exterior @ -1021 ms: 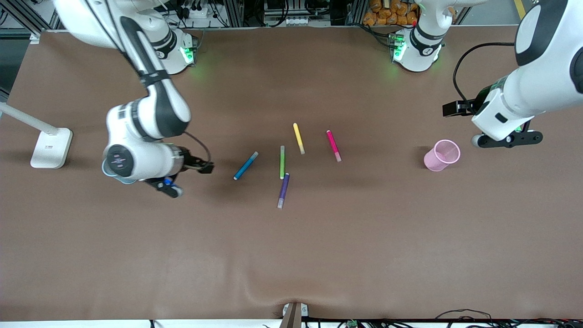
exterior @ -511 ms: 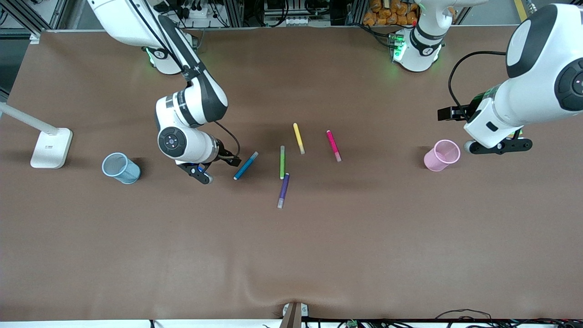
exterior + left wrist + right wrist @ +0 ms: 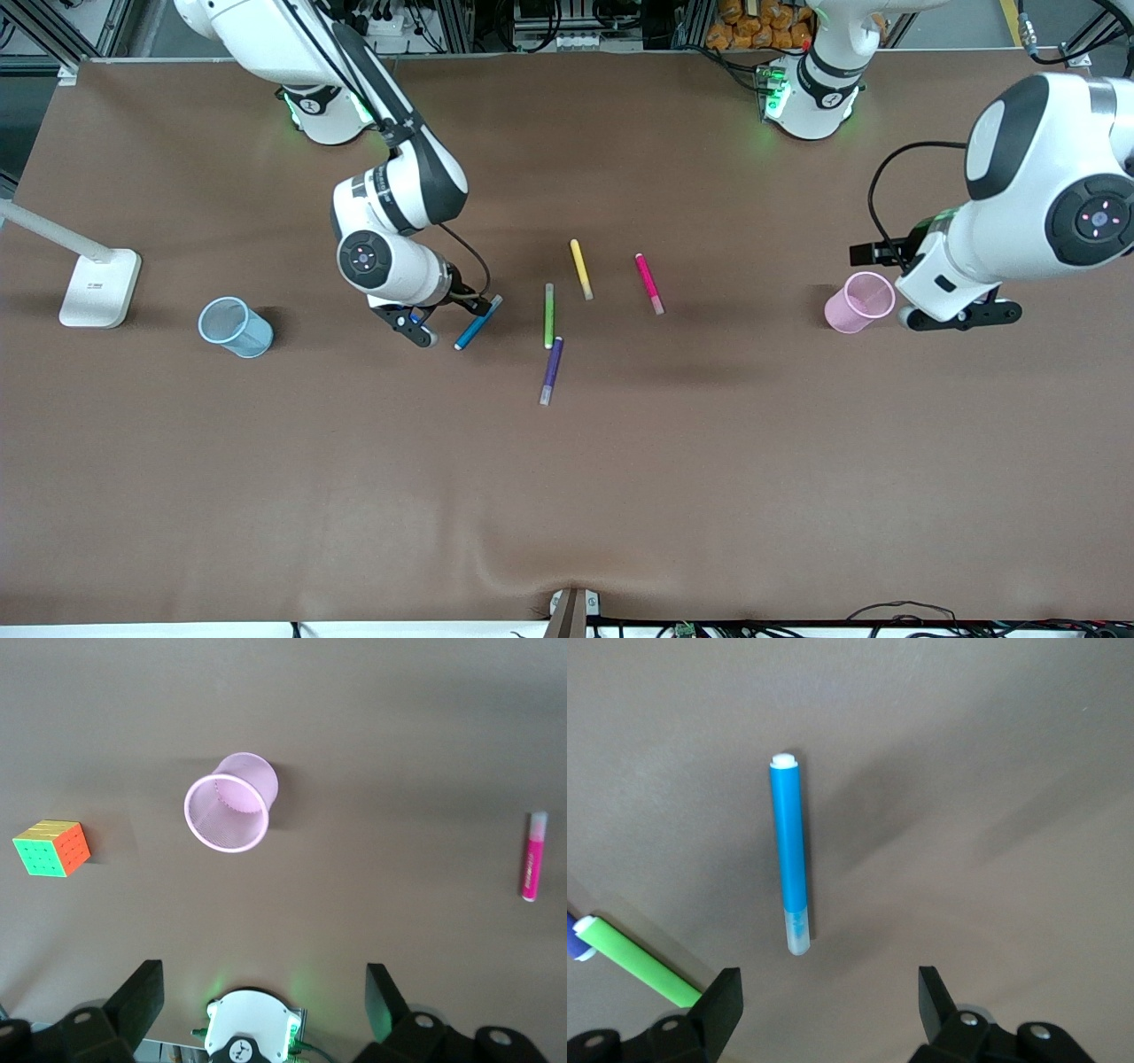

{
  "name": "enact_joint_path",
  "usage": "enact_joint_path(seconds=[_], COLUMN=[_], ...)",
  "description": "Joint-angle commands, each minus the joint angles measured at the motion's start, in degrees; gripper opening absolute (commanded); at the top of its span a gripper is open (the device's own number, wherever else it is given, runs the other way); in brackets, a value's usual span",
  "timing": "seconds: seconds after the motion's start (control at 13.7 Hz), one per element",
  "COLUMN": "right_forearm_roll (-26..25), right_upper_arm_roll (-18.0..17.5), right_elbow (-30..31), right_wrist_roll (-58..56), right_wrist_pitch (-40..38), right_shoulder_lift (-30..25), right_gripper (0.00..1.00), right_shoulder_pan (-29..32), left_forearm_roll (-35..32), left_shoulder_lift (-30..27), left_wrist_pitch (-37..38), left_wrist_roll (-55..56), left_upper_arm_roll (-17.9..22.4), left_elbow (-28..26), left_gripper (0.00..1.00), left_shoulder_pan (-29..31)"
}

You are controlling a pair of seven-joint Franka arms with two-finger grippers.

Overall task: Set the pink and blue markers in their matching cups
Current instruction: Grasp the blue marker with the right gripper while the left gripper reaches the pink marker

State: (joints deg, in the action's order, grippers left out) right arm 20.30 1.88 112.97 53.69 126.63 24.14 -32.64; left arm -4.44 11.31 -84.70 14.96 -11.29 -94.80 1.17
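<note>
- Hovering beside the blue marker (image 3: pixel 478 322), the right gripper (image 3: pixel 423 324), fingers apart, could nudge it rolling toward the green marker (image 3: pixel 548 315).
- Coming down, fingers spread, the left gripper (image 3: pixel 959 315) is still too high to tip the pink cup; the pink marker (image 3: pixel 648 283) and blue cup (image 3: pixel 235 327) lie well apart.

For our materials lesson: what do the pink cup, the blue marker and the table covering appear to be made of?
Pink cup: probably thin translucent plastic; a fine mesh-like pattern shows on its wall.
Blue marker: smooth plastic barrel, slightly glossy, with a frosted pale cap.
Table covering: matte brown sheet, perhaps paper or fabric; a wrinkle shows near the front edge.
</note>
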Motion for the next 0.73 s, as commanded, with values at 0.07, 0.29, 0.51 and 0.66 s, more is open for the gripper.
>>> enact_joint_path(seconds=[0.07, 0.29, 0.51, 0.66], right_forearm_roll=[1.4, 1.5, 1.9, 2.4], right_upper_arm_roll=[0.4, 0.4, 0.4, 0.4], right_elbow=[0.1, -0.3, -0.5, -0.5], right_wrist_roll=[1.1, 1.6, 1.9, 2.0], right_wrist_pitch=[5.3, 8.9, 9.9, 11.6], right_shoulder_lift=[2.8, 5.0, 6.5, 7.8], right_gripper=[0.8, 0.68, 0.62, 0.58], right_shoulder_pan=[-1.9, -3.5, -4.6, -5.1], left_forearm_roll=[-0.9, -0.7, -0.5, 0.0], left_shoulder_lift=[-0.9, -0.9, -0.5, 0.5], left_wrist_pitch=[-3.3, -5.8, -9.2, -10.6], left_wrist_roll=[0.1, 1.1, 3.7, 4.8], left_upper_arm_roll=[-0.3, -0.4, -0.4, -0.4], left_elbow=[-3.3, -5.3, -7.9, -8.7], left_gripper=[1.0, 1.0, 1.0, 1.0], left_shoulder_pan=[0.5, 0.4, -0.6, -1.4])
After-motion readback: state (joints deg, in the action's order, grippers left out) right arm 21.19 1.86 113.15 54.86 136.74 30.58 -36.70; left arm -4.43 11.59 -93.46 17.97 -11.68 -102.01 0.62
